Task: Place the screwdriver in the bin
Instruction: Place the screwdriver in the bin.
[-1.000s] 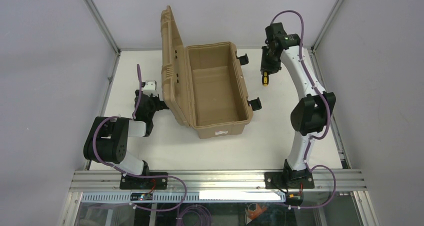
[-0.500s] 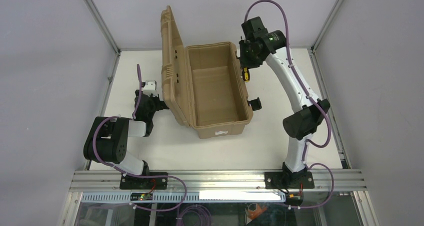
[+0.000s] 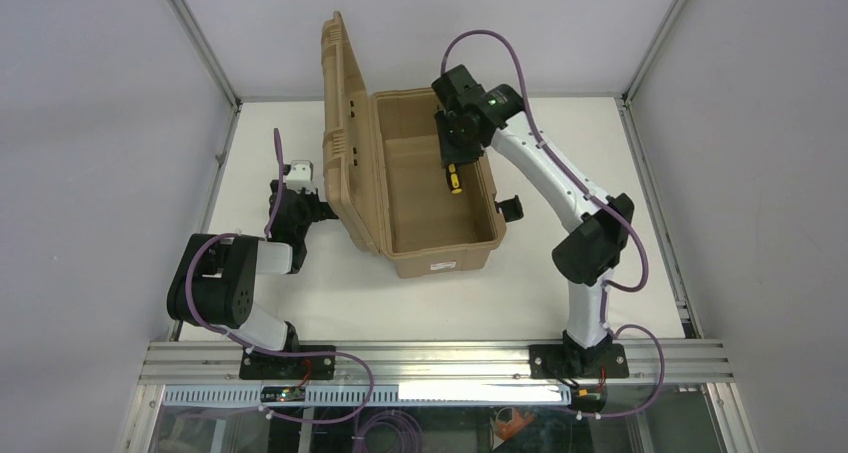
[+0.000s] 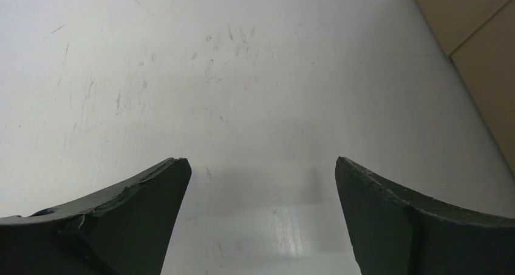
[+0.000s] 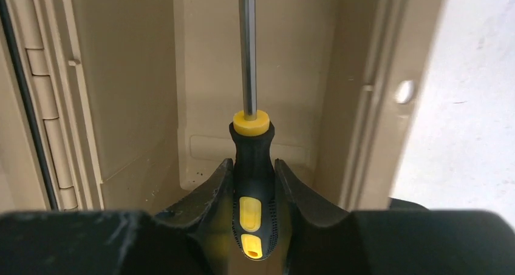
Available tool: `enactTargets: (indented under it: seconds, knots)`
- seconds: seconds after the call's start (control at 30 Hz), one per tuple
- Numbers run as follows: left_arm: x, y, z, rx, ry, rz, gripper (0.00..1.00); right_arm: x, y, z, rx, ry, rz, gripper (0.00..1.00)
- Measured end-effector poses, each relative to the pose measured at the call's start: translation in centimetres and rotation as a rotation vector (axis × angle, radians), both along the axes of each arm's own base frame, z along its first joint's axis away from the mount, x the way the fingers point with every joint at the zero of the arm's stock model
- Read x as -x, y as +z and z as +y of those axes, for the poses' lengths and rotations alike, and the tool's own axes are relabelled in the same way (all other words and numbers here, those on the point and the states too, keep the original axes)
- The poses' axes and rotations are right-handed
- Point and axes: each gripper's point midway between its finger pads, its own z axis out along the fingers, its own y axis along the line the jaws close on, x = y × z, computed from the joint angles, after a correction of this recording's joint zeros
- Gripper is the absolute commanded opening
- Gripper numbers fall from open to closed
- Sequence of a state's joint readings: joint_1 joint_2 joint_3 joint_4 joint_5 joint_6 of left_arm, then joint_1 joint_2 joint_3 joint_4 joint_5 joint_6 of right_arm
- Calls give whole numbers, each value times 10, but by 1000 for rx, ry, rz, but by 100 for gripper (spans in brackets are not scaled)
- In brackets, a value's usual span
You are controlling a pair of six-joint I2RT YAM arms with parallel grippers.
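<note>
Rail (image 3: 430, 358) at the near edge of the counter (image 3: 450, 308) carries both my arm bases. My left arm (image 3: 230, 283) sits folded close to its base. My left claw (image 4: 261, 166) is open, its two dark fingers (image 4: 133, 220) standing wide apart above bare, scratched counter with nothing between them. A corner of the tan bin (image 4: 480, 56) shows just beside it in the left wrist view.

Farther out, the bin (image 3: 440, 253) rests on the counter with its ribbed lid (image 3: 345, 123) swung up on the left side. A small white label (image 3: 440, 266) is on its near end and a black latch (image 3: 512, 209) hangs on its right wall.

My right arm (image 3: 580, 243) reaches over that right wall. My right claw (image 5: 254, 166) is closed on the screwdriver (image 5: 252, 147), pinching the black-and-yellow handle from both sides. The thin metal shaft (image 5: 246, 56) runs back under my wrist toward the far end of the bin. The hinge strip (image 5: 36, 93) lies to one side, and the inner end wall is ahead. The shaft's tip runs out of the frame, so I cannot tell whether it touches anything. From above, the screwdriver (image 3: 453, 180) hangs over the far half of the open bin, near its right wall.
</note>
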State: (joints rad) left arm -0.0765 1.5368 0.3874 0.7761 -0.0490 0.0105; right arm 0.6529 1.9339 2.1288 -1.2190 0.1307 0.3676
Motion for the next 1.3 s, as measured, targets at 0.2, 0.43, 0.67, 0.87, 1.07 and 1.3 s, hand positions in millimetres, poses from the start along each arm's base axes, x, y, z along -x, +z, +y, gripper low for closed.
enactTargets:
  seconds: [0.2, 0.43, 0.67, 0.87, 1.07, 1.3]
  knots:
    - [0, 0, 0, 0, 0, 0, 99, 10, -43, 26, 18, 19, 79, 15]
    - [0, 0, 0, 0, 0, 0, 99, 11, -88, 47, 34, 13, 138, 15]
    - [0, 0, 0, 0, 0, 0, 99, 7, -133, 56, 52, -5, 189, 15]
    - [0, 0, 0, 0, 0, 0, 99, 6, -170, 59, 75, -18, 231, 15]
    - [0, 0, 0, 0, 0, 0, 99, 4, -189, 61, 84, -25, 242, 15]
    - [0, 0, 0, 0, 0, 0, 99, 0, -202, 64, 79, -30, 239, 19]
